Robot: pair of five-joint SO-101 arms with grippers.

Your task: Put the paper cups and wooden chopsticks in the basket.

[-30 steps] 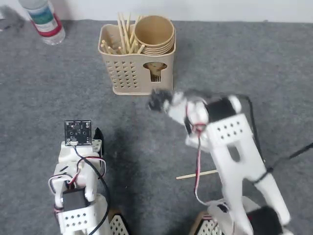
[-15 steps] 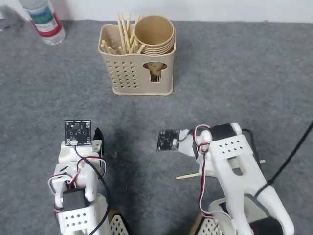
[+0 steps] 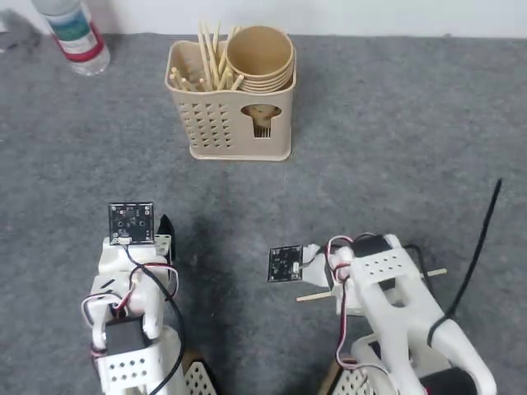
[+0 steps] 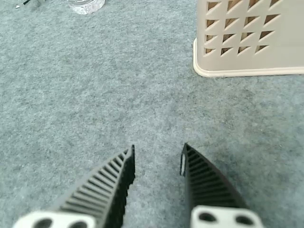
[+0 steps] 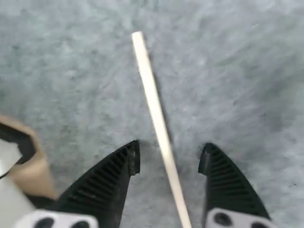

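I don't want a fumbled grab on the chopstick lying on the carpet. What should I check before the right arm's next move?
1. Right gripper open: ok.
2. Chopstick in the gap between its jaws: ok, it lies flat on the carpet.
3. Fingertips low enough to pinch it: cannot tell.
4. Basket upright, with the paper cups in one side and the other chopsticks beside them: ok.
5. Left gripper out of the way: ok. It is open, empty and short of the basket.
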